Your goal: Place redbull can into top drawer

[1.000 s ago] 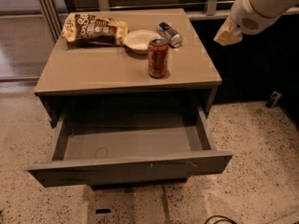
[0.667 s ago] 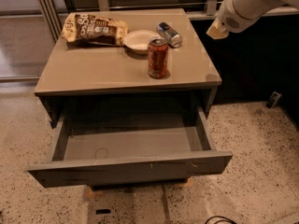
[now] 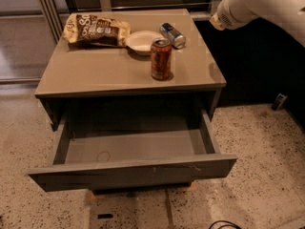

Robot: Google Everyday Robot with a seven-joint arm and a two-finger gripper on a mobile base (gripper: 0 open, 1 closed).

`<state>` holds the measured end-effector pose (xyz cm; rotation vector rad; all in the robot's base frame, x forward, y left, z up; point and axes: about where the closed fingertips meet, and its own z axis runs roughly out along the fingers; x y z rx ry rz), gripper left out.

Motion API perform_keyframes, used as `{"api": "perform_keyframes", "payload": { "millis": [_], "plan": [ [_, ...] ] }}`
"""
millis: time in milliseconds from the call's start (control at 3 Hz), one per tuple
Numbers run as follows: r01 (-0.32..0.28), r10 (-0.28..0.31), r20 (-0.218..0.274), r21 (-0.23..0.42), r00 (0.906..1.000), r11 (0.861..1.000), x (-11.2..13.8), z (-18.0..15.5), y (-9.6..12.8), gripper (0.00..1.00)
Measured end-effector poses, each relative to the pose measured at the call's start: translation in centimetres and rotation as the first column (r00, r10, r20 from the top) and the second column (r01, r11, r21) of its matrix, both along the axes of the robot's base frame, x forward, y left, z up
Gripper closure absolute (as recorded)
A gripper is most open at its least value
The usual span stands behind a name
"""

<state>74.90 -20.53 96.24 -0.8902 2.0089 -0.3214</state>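
The redbull can is slim, silver and blue, and lies on its side at the back right of the grey table top, next to a white plate. The top drawer is pulled out wide open below the table top, and its grey inside holds nothing. My gripper is at the end of the white arm at the top right. It hangs in the air off the table's back right corner, to the right of the redbull can and apart from it.
A wider orange-red soda can stands upright in front of the redbull can. A white plate and a brown chip bag lie at the back. A speckled floor surrounds the table. A dark wall lies to the right.
My arm and gripper have moved left and back, from off to the right of the table to near its back right corner. Nothing on the table has moved.
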Motion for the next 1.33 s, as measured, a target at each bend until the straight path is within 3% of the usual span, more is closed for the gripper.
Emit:
{"api": "perform_keyframes", "payload": {
  "millis": [333, 667, 1000, 1333],
  "plan": [
    [0.000, 0.000, 0.000, 0.001, 1.0000, 1.000, 0.0, 0.0, 0.0, 1.00],
    [-0.007, 0.007, 0.002, 0.052, 1.0000, 0.999, 0.8, -0.5, 0.9, 1.00],
    [-0.026, 0.025, 0.004, 0.123, 0.9997, 0.992, 2.0, -1.0, 2.7, 0.90],
    [-0.040, 0.040, 0.000, 0.195, 0.9992, 0.980, 3.6, -1.8, 4.9, 0.67]
  ]
}}
